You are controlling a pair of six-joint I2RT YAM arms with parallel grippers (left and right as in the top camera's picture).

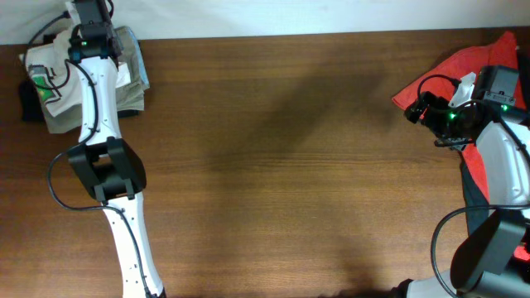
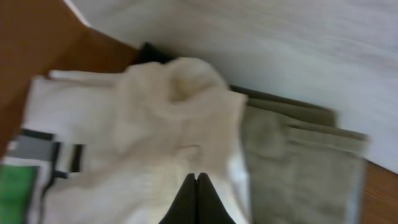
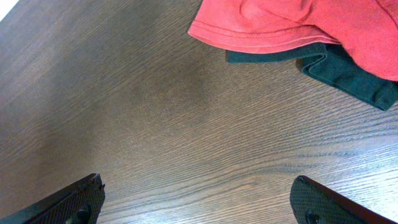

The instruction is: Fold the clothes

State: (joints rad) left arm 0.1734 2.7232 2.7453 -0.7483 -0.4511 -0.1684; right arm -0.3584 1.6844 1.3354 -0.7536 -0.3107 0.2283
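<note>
Overhead top-down; left wrist close, shares white shirt (image 1: 48, 60) (image 2: 155, 124).

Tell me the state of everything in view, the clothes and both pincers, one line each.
white shirt: bunched up, not folded
khaki garment: flat, in layers, beside the white shirt
red garment: rumpled, unfolded
dark garment: partly under the red garment
left pincer: shut, above the white shirt
right pincer: open, empty
</note>
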